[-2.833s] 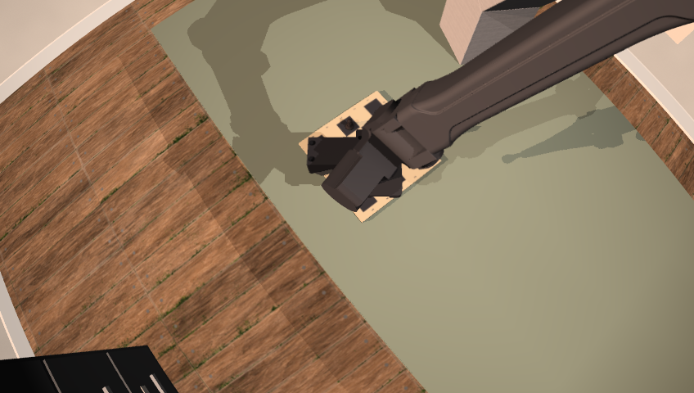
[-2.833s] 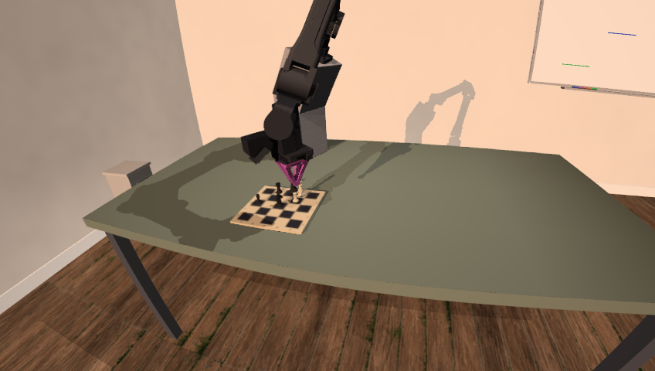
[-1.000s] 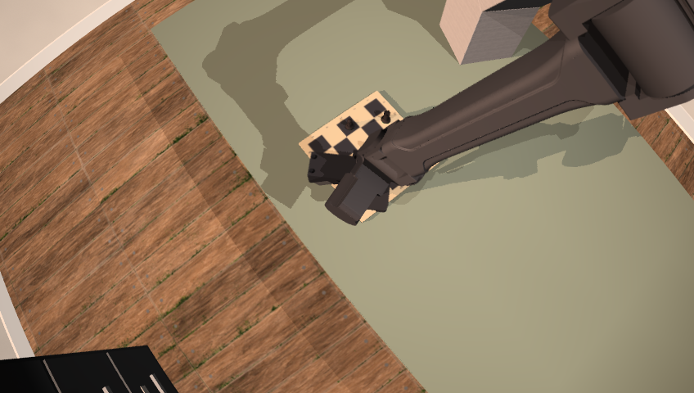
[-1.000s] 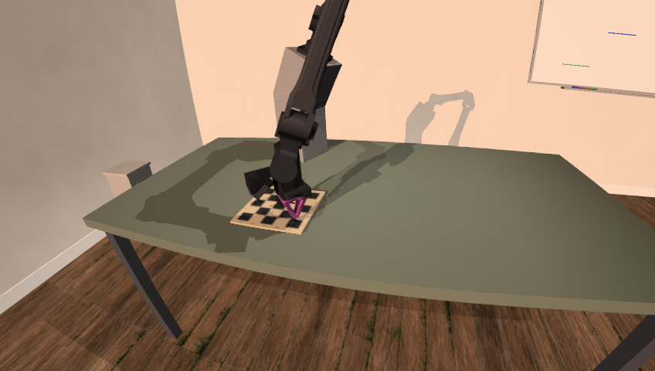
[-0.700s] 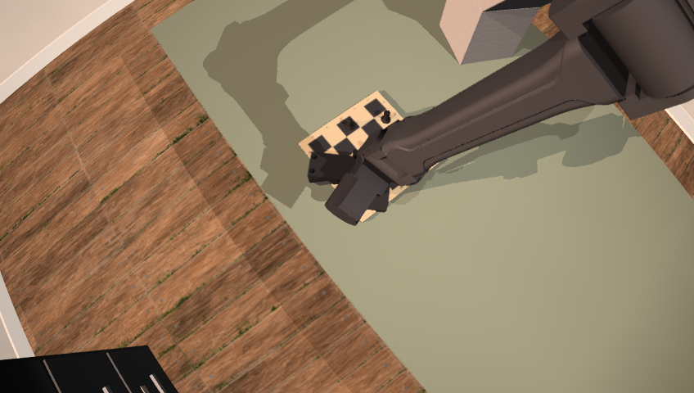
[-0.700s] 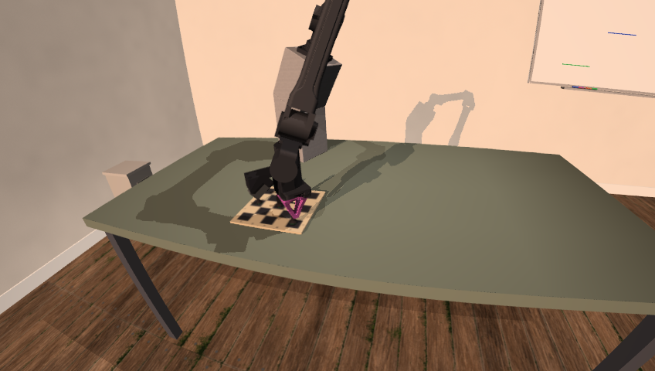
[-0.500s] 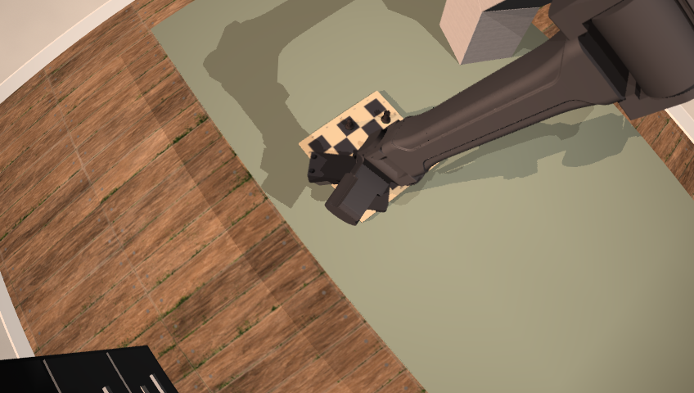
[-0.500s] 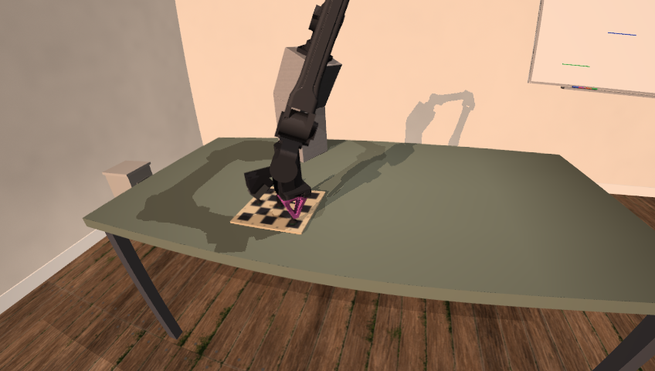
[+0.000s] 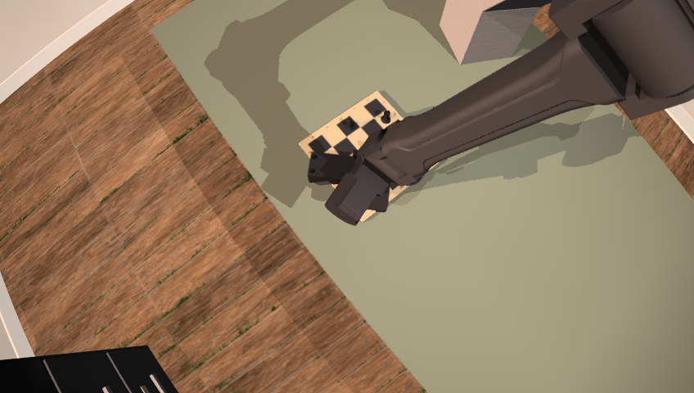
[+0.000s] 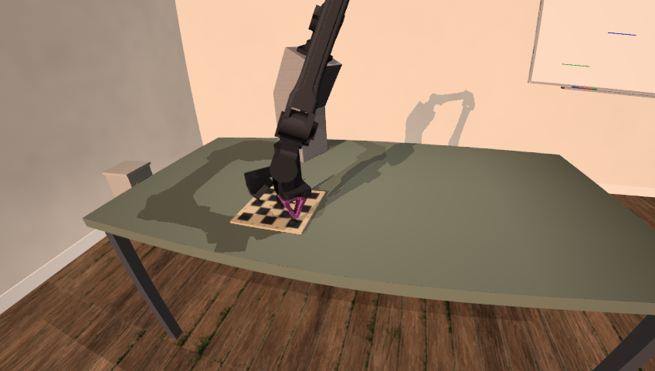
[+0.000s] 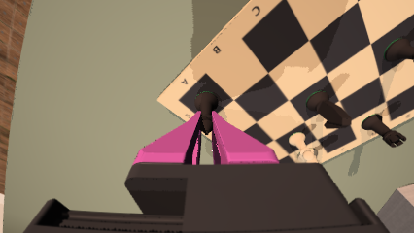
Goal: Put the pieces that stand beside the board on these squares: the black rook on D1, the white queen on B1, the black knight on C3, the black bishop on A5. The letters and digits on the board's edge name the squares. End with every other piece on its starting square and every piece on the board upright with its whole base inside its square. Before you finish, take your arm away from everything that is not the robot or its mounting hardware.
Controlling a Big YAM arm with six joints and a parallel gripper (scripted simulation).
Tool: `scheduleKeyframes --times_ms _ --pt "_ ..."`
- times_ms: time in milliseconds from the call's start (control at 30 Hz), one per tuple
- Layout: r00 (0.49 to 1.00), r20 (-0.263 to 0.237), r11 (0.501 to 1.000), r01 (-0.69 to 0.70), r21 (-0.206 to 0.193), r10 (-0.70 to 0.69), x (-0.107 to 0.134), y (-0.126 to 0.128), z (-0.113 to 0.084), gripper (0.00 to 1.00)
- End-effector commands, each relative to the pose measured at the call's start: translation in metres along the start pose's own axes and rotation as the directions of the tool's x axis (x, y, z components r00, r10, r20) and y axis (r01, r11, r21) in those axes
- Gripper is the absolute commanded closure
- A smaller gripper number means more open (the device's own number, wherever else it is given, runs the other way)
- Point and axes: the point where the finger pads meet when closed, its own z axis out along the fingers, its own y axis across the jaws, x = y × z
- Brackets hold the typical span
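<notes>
The small chessboard [image 9: 350, 136] lies on the olive table and also shows in the wrist view [image 11: 311, 73]. My gripper [image 11: 206, 116], with pink fingers, is shut on a slim black piece, apparently the black bishop [image 11: 206, 104]. It holds the piece upright with its base over the dark corner square in column A. I cannot tell whether the base touches the board. A white queen [image 11: 301, 146] stands on the board's near row. Two black pieces [image 11: 327, 108] [image 11: 384, 130] stand close to it, and a third [image 11: 400, 49] stands at the right edge. In the exterior view the fingers [image 10: 293, 209] reach down onto the board.
The arm's grey pedestal block [image 9: 482, 29] stands on the table behind the board. The arm's forearm [image 9: 487, 111] covers the board's right half in the top view. The table edge runs a short way to the left of the board.
</notes>
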Motion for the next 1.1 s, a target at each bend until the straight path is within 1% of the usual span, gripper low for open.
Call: scheduleKeyframes --times_ms 0,367,1067 --pt "1.0 0.012 1.0 -0.003 -0.014 0.004 -0.0037 0.0071 -0.0042 1.0" --pt "1.0 0.011 1.0 0.012 -0.017 -0.012 0.0011 0.0114 -0.0049 1.0" --pt "1.0 0.014 1.0 0.011 -0.02 -0.01 -0.0008 0.0115 -0.0064 1.0"
